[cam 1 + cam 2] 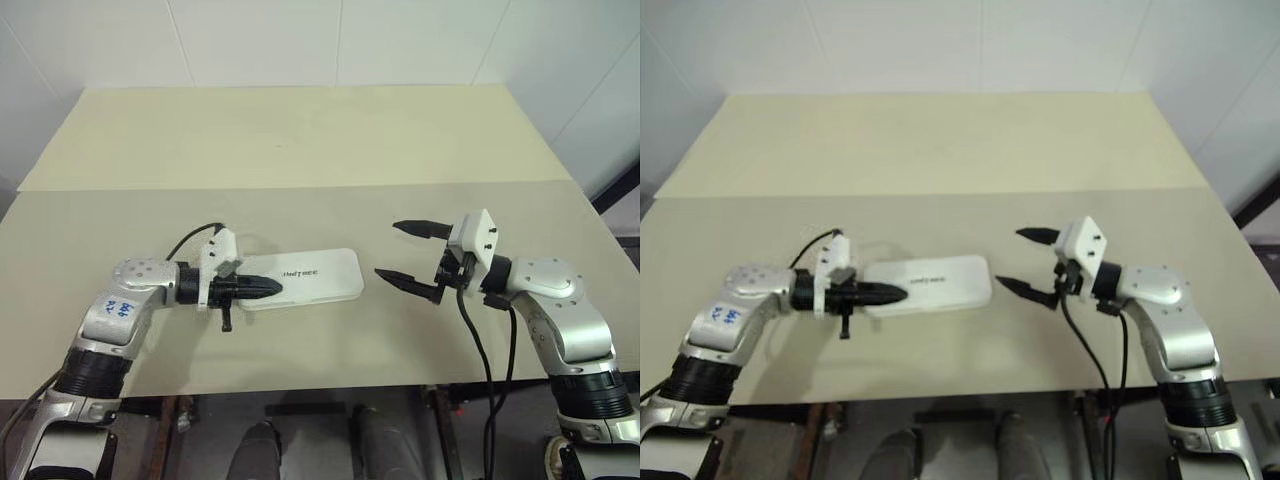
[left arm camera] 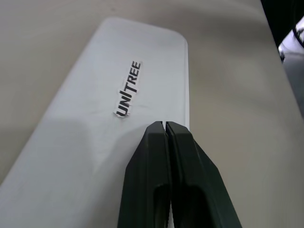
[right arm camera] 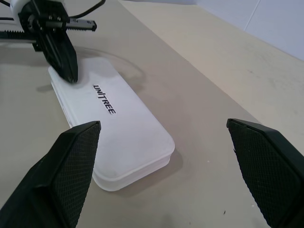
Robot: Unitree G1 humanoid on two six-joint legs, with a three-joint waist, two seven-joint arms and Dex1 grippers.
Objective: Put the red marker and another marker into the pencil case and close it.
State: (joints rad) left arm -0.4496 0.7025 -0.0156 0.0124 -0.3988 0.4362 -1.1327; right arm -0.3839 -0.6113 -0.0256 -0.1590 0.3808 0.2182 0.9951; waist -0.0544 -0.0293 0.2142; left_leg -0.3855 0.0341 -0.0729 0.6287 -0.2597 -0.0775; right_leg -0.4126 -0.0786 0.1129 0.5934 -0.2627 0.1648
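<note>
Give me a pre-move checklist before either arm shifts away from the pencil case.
1. Lid of the pencil case down flat: ok, no gap visible along its edge.
2. Markers inside: cannot tell, the case hides its contents.
3. Left gripper shut, tips over the lid: ok; actual contact cannot tell.
4. Right gripper open and apart from the case: ok.
5. Case fully on the table, away from the edges: ok.

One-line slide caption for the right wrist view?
Left hand, shut, rests on closed pencil case; right hand open nearby.
</note>
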